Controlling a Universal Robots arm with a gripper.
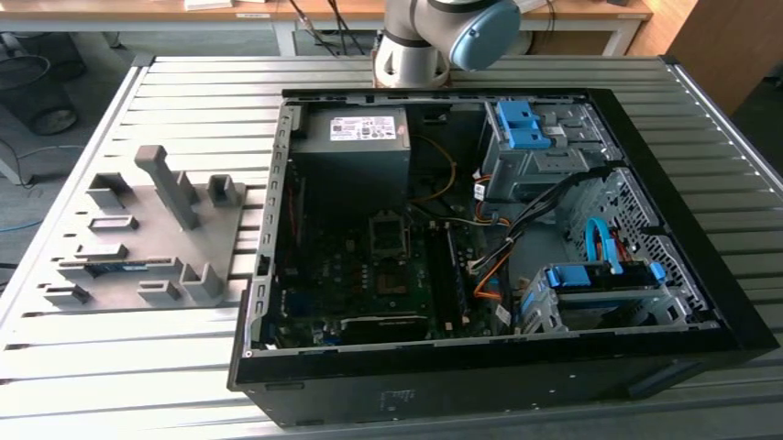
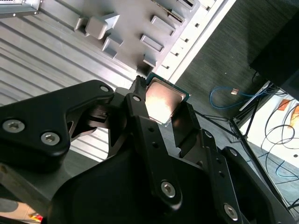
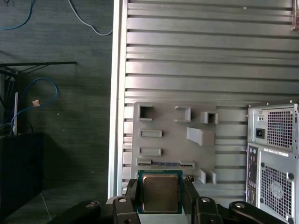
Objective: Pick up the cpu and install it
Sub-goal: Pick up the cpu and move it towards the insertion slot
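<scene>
The small flat square cpu (image 3: pixel 160 192), silvery-grey metal on its face with a green rim, was pinched only along two opposite edges. In so narrow a hold it could probably have slipped or tilted, then met the socket inside the open black computer case (image 1: pixel 490 367) askew and harmed the contacts. In both wrist views the black jaws were clenched on the cpu (image 2: pixel 161 100), one against each side, and it sat between their tips, face bare, held clear of the grey moulded fixture plate (image 3: pixel 173 140) on the ribbed metal table (image 3: pixel 196 70).
</scene>
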